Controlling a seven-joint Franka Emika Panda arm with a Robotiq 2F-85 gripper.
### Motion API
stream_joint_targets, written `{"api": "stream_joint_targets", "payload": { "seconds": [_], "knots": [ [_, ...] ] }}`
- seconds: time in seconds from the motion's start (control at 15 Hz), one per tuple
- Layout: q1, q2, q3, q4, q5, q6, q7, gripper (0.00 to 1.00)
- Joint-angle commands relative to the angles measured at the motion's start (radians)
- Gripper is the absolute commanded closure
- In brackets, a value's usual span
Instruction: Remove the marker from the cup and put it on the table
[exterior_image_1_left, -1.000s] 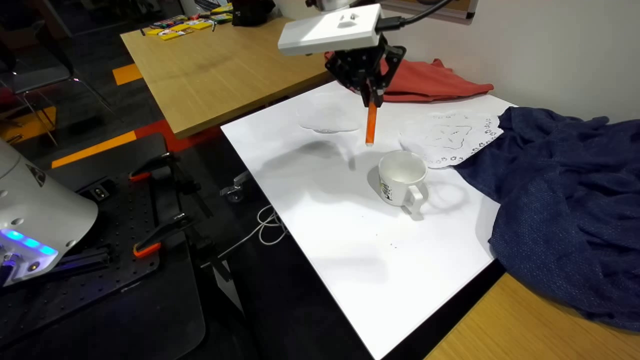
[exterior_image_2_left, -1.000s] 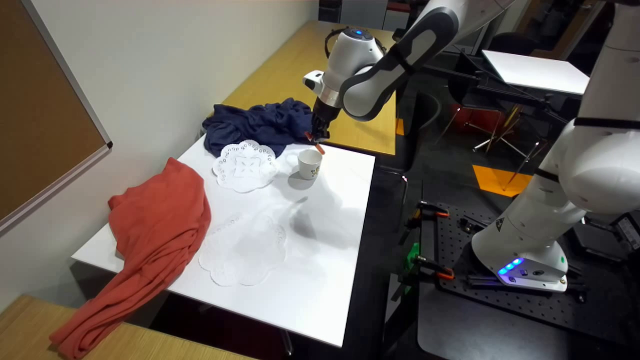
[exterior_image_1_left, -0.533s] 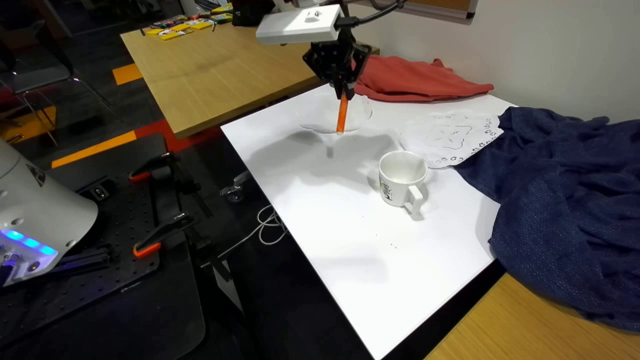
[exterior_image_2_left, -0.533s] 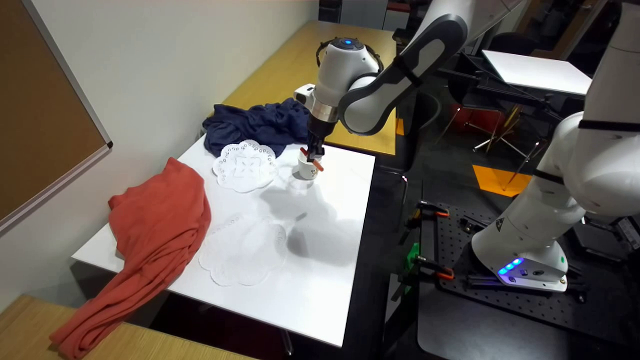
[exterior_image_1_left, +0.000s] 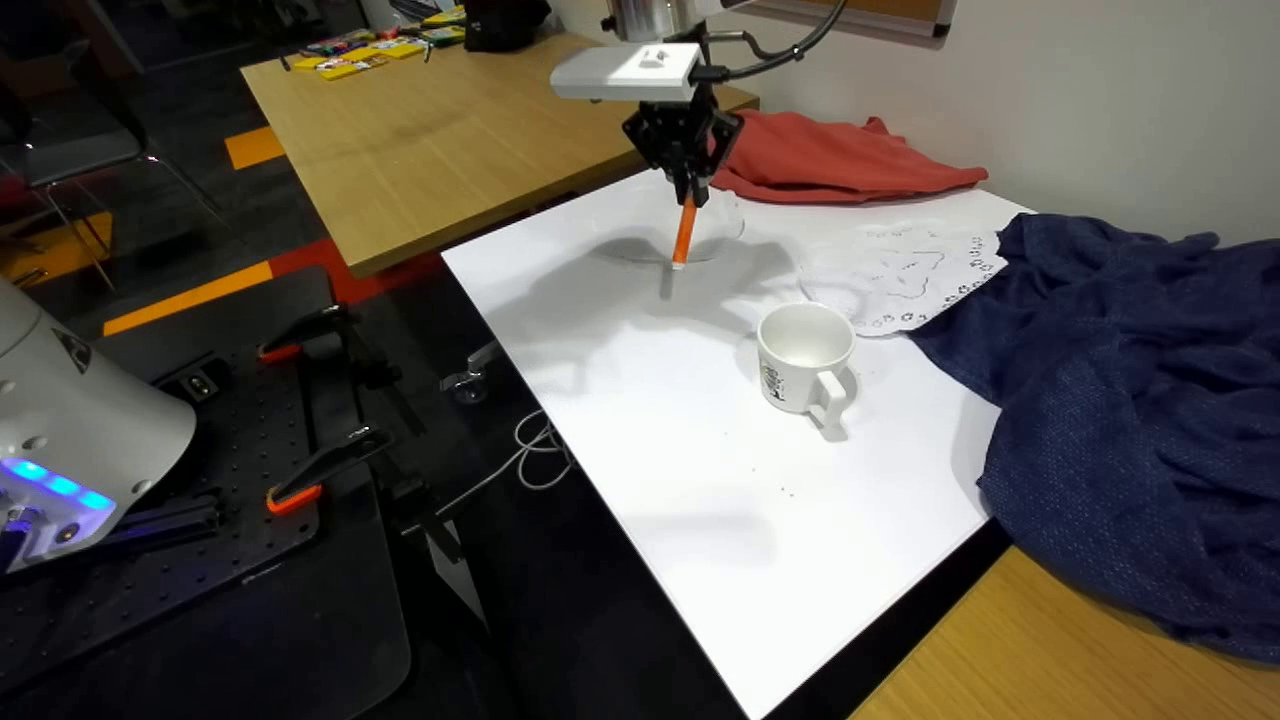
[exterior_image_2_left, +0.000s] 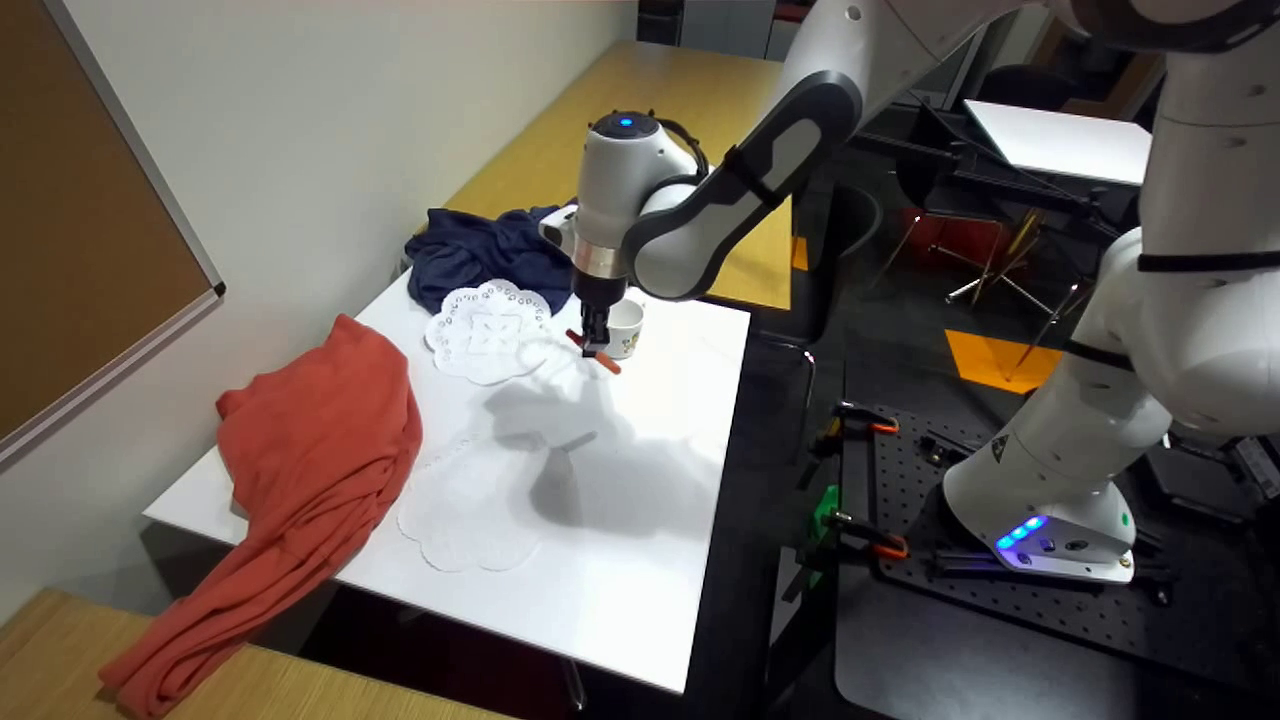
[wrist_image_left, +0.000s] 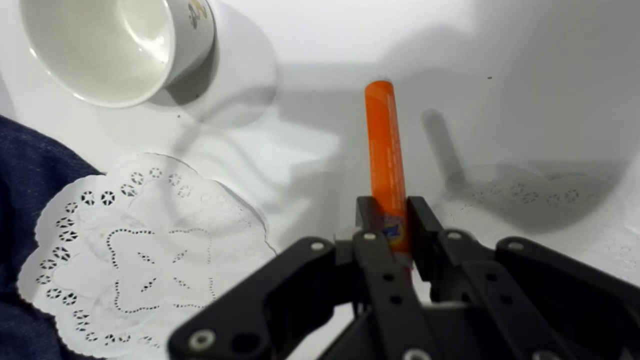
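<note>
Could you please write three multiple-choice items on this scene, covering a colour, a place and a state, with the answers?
1. What colour is the cloth nearer the cup?
A) red
B) navy
C) yellow

2. Where is the marker?
A) inside the cup
B) under that cloth
C) in the gripper

3. How does the cup stand?
A) upright
B) on its side
C) upside down

Answers:
1 B, the navy cloth lies closer in both exterior views.
2 C, the wrist view shows it pinched between the fingers.
3 A, it sits mouth up in an exterior view.
</note>
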Motion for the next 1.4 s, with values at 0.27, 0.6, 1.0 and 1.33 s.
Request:
{"api": "stream_joint_targets", "payload": {
  "seconds": [0.27, 0.6, 1.0, 1.33],
  "knots": [
    [0.02, 0.257, 0.011, 0.268, -0.053, -0.035, 0.019, 0.95],
    [0.036, 0.37, -0.009, 0.396, -0.063, -0.103, 0.047, 0.95],
    [0.03, 0.412, -0.003, 0.471, -0.057, -0.182, 0.05, 0.49],
    [0.023, 0.38, 0.008, 0.433, -0.054, -0.144, 0.043, 0.1]
  ]
}}
